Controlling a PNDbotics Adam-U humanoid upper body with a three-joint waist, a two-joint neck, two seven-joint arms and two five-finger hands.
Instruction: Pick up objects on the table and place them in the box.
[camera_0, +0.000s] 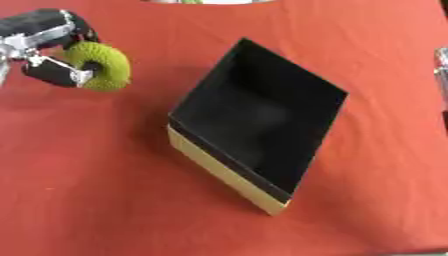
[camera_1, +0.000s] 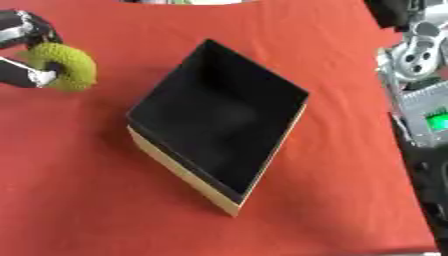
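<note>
Gripping a green ring (camera_0: 103, 65), the left hand (camera_0: 54, 49) sits at the upper left of the left eye view, its black and silver fingers curled round the ring's left side. One finger passes through the ring's hole and another lies along its upper edge. The ring is fuzzy, yellow-green and doughnut-shaped, and it is held on edge with its hole facing the hand. It is held off the counter (camera_0: 96, 190). A faint shadow lies on the cloth just below the hand and ring.

To the right of the ring, well apart from it, stands the box (camera_0: 229, 172). It is open at the top, black inside, with a tan outer wall showing along its near left side. It sits turned askew, one corner pointing away from the robot and one toward it. Nothing can be made out inside it; the bottom looks dark and bare.

The counter is covered by a red cloth that fills most of both views.

The right arm (camera_1: 418, 75) shows at the right edge of the right eye view, as silver and black machinery with a small green patch on it, beside the cloth's edge. The right hand itself does not appear in either view.

At the top edge, beyond the cloth, a pale curved shape (camera_0: 210, 1) with a bit of green shows; what it is cannot be told.
</note>
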